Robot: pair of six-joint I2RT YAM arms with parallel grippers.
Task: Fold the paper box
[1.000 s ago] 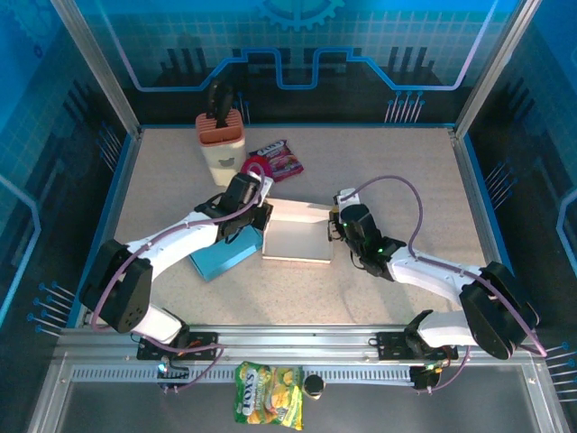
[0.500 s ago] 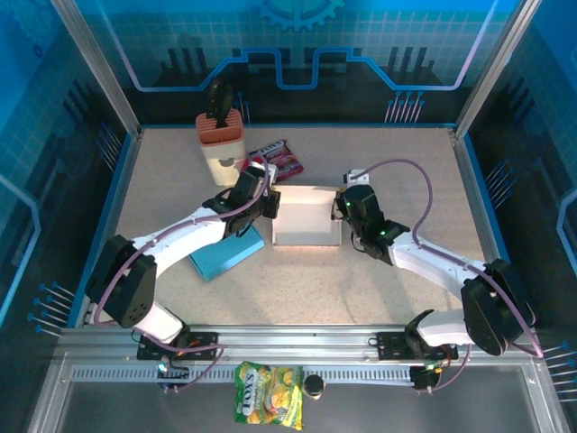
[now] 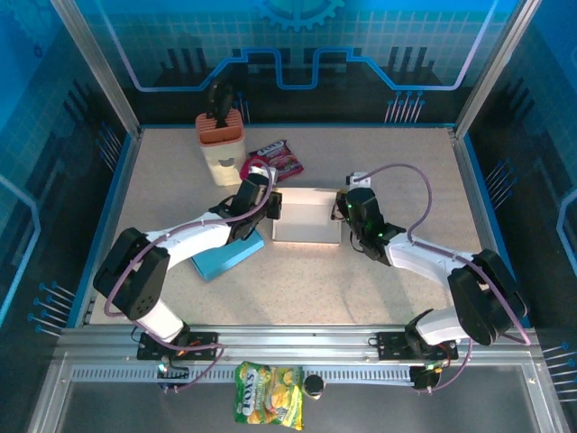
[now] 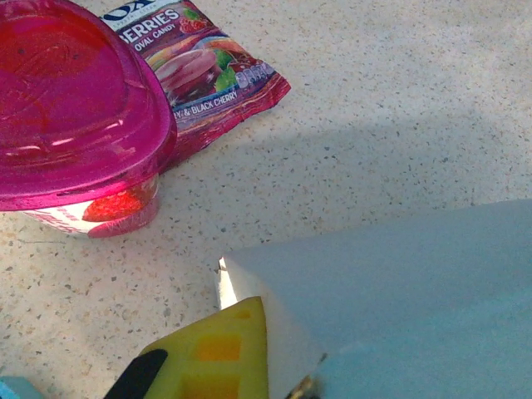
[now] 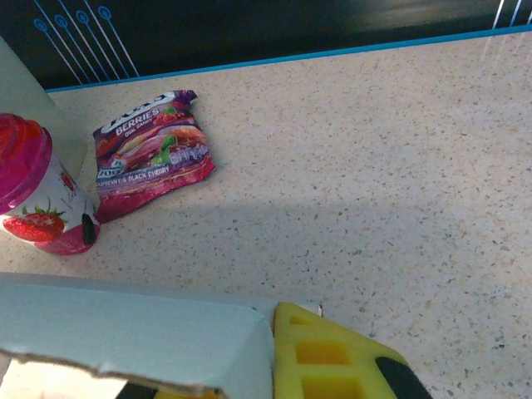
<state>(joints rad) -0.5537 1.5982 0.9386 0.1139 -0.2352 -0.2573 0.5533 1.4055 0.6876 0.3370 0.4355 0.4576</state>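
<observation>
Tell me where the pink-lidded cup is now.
In the top view the pink-lidded cup stands left of centre toward the far side, between the cream container and the berry candy bag, beyond the paper box.

Two white arms [image 3: 191, 238] with black joints, looping lilac cables [image 3: 397, 166], yellow end effector pads [image 4: 218, 359] tipped black

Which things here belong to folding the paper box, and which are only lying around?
For the job: white paper box, left gripper, right gripper, both pinching its walls.
Lying about: pink-lidded strawberry cup, purple berry candy packet, cream holder with orange top, blue flat card, yellow snack bag.
</observation>
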